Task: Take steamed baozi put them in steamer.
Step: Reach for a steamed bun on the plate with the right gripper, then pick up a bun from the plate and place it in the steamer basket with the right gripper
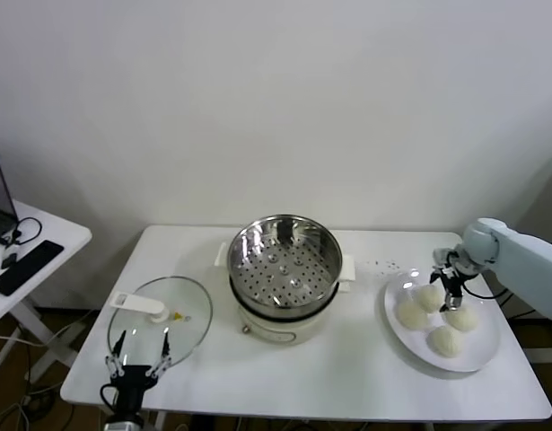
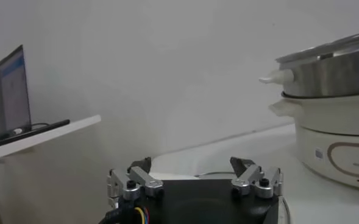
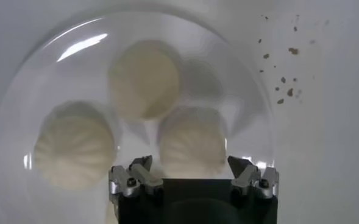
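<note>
While the left gripper (image 1: 139, 353) waits with its fingers spread at the lower left of the head view, beside a glass lid (image 1: 161, 319), the right gripper (image 1: 451, 286) hovers spread over the white plate (image 1: 480, 357) at the right. Four steamed baozi (image 1: 445, 339) lie on that plate; in the right wrist view, one bun (image 3: 191, 143) sits between the open fingers. At centre frame stands the steamer (image 1: 284, 260) on the white table (image 1: 347, 377).
</note>
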Controlling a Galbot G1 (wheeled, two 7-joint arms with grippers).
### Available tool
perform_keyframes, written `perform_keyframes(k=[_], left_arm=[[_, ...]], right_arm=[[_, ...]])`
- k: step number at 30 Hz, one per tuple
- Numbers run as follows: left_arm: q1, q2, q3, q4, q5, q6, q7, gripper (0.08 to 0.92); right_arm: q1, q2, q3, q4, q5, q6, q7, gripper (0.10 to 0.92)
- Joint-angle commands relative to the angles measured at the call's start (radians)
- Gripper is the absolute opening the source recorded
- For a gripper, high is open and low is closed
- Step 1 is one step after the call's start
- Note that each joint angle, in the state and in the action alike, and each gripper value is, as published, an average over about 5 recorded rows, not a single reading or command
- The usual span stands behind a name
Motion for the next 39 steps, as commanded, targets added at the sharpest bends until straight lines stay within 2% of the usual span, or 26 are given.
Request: perform_keyframes(k=[1,11,14,28,39], left_arm=[[-0.002,0.001,0.0,0.004,0.004,-0.002,-0.001,0.823],[-0.003,0.006,-0.008,0.007,0.006,-0.004,-0.002,0.823],[-0.002,0.006,-0.007,0.007,0.008,-0.005,-0.002,0.823],[0.002,0.012,-0.006,0.001,0.015,-0.007,-0.002,0.823],[0.0,0.011,0.0,0.001,0.025,-0.008,-0.002,0.823]], right_arm=[[-0.016,0.001,0.019,-0.006,-0.004,0.001,0.002,0.8],[-0.019,-0.013,0.028,0.015,0.0,0.001,-0.001,0.61],[-0.012,-0.021,0.029,0.026,0.004,0.004,-0.001,0.576],[0.34,-0.095,-0.247,0.244,0.118,0.062,-0.03,0.568],[0.658,0.019,-0.411,0.301,0.29,0.21,-0.057,0.568]])
